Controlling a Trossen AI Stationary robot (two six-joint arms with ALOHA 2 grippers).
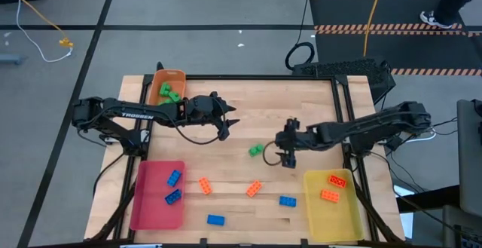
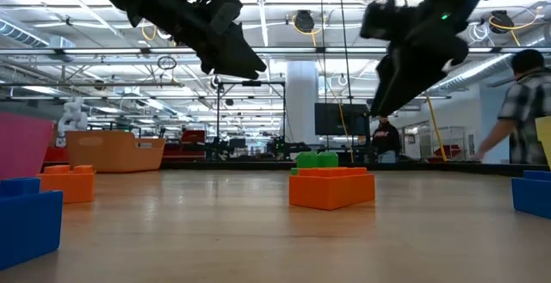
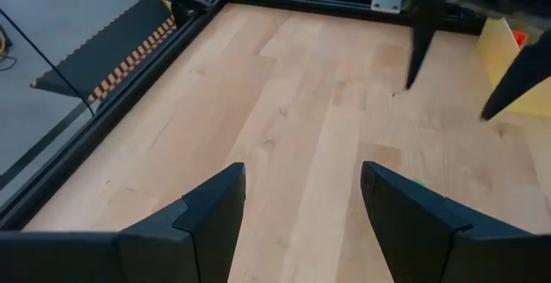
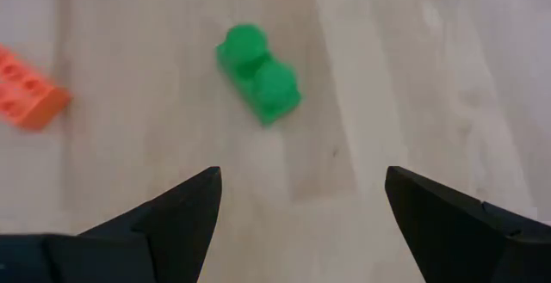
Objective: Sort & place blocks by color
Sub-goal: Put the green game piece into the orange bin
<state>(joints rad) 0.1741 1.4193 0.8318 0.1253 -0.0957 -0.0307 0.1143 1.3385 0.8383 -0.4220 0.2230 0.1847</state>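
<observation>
Your right pincer (image 1: 288,160) hangs wide open and empty just right of centre in the high view, right beside the loose green block (image 1: 256,151) on the tabletop (image 1: 248,105). Your left pincer (image 1: 228,120), parted and holding nothing, sits left of centre near the orange tray (image 1: 178,77) with green blocks. Orange and blue blocks lie along the lower edge.

Grey floor (image 1: 226,44), striped mat (image 1: 376,29)
</observation>
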